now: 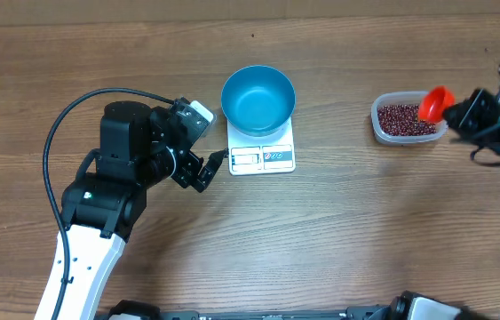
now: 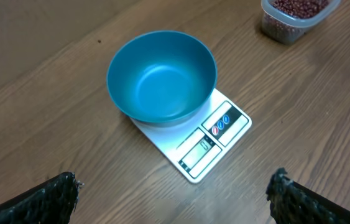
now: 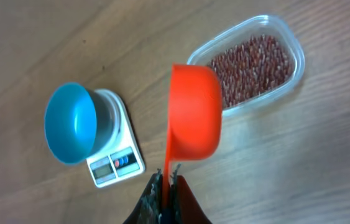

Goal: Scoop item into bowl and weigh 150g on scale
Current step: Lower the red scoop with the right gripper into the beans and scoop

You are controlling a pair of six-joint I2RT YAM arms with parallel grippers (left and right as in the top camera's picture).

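The beans (image 1: 407, 118) lie in a clear tub (image 3: 296, 53) on the table's right side, partly beneath the orange scoop (image 3: 193, 112), whose handle the right gripper (image 3: 167, 186) pinches tight. Well apart, the blue bowl (image 1: 257, 99) sits on the scale (image 1: 263, 158), just beside the left gripper (image 1: 207, 169), jaws spread wide.

On the table (image 1: 338, 222), the blue bowl (image 1: 257, 99) sits on the white scale (image 1: 263, 158), the left hand (image 1: 207, 164) just beside it, while the right hand (image 1: 458, 110) holds an orange-red scoop (image 1: 436, 104) over the clear tub (image 1: 376, 116) of beans (image 1: 405, 118).
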